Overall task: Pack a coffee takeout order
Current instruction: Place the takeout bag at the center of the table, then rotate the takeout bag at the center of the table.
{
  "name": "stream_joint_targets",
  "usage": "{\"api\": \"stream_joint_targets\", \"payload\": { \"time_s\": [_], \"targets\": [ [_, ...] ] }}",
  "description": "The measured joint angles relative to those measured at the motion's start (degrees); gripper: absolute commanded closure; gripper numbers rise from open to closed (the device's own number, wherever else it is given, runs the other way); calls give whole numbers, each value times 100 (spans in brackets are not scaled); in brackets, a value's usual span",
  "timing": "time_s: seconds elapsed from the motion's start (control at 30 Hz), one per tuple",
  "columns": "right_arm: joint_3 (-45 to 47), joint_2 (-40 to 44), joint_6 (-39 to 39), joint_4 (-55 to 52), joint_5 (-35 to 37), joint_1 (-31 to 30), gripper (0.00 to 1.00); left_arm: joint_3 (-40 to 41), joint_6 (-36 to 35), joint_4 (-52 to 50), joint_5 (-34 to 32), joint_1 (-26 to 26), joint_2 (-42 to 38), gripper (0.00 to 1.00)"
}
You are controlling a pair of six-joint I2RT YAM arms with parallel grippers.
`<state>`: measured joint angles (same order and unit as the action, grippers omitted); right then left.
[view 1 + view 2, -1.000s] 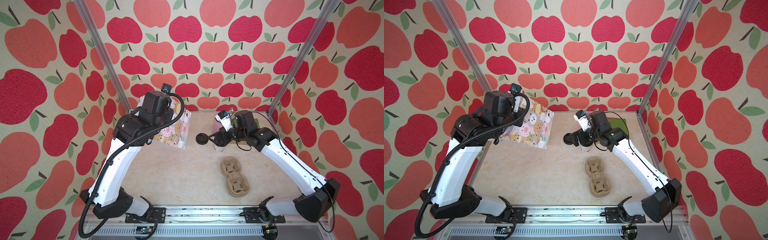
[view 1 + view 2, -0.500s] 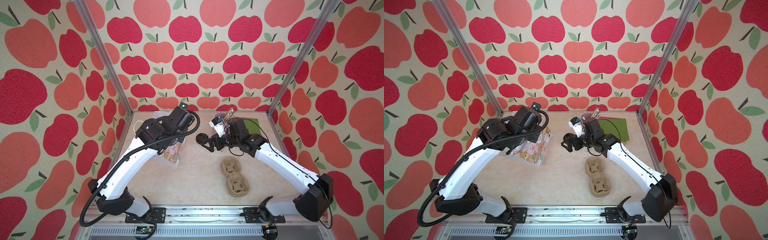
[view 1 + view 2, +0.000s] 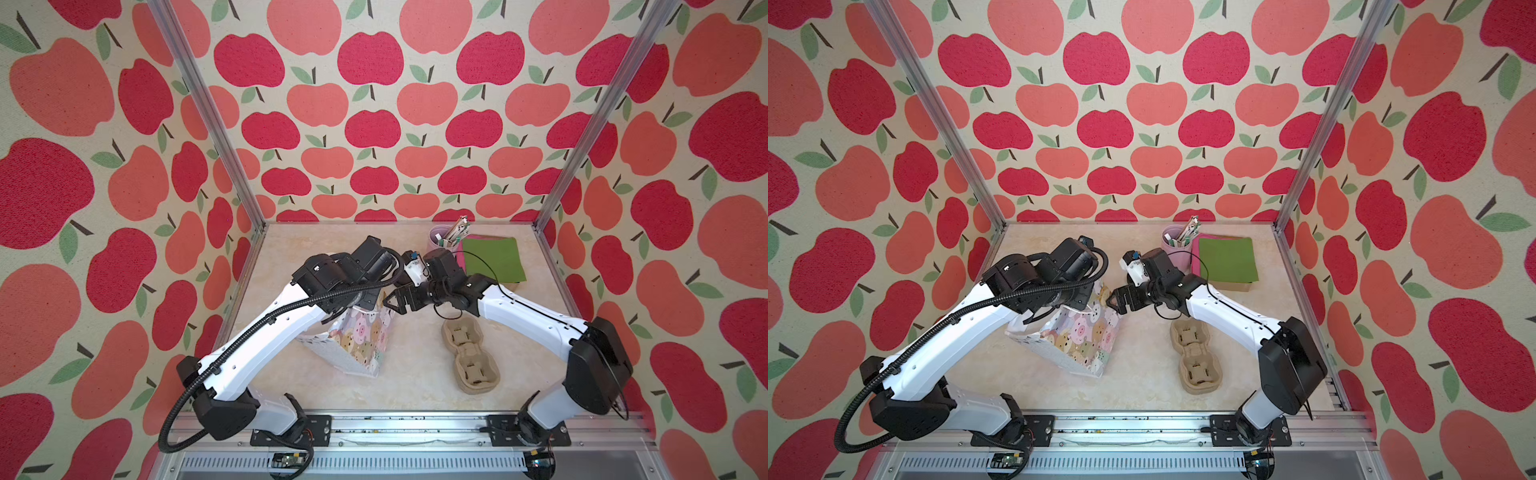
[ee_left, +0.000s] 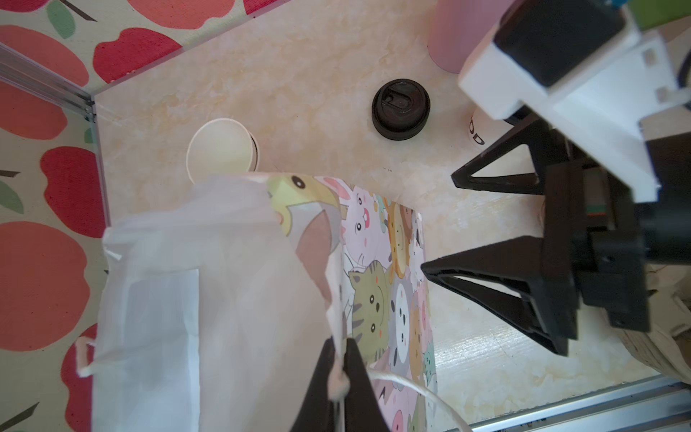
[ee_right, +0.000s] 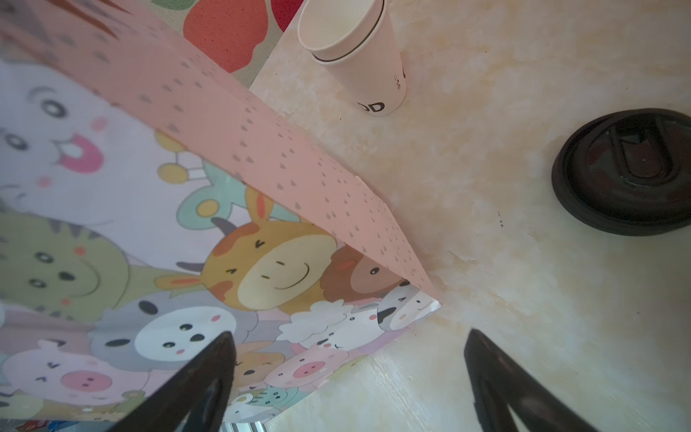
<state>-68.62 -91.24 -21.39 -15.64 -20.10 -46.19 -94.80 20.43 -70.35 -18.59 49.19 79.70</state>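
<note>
Pinching bag (image 4: 377,262) rim: left hand (image 4: 339,342) | black lid (image 5: 628,172) near spread right hand (image 5: 348,333)

Black letters "OD" legible on white paper cup (image 5: 359,56); remaining lettering unreadable

Robotics lab test cell: a white-and-black left arm (image 3: 266,336) and right arm (image 3: 528,316) are mounted on a metal rail (image 3: 395,430) along the front edge of a marble-look tabletop (image 3: 415,374). Aluminium posts (image 3: 206,116) and apple-print walls (image 3: 374,129) box the table in on three sides. A tan pulp carrier (image 3: 469,353) and a green napkin (image 3: 494,257) lie on the table.
</note>
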Motion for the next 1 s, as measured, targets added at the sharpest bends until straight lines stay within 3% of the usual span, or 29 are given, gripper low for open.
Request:
{"api": "stream_joint_targets", "payload": {
  "time_s": [0.33,0.67,0.8,1.0],
  "targets": [
    [-289,-800,-13,76,-4,2,1,901,254,1405,807,-153,-581,61],
    [-1121,-1318,103,-15,-140,74,1,835,-120,1827,881,-634,-1152,39],
    [-1429,-1652,157,-70,-374,111,2,774,-380,1825,841,-986,-1451,29],
    [-1932,-2177,179,-195,-780,107,3,772,-815,1620,1139,-1880,-1705,25]
  ]
}}
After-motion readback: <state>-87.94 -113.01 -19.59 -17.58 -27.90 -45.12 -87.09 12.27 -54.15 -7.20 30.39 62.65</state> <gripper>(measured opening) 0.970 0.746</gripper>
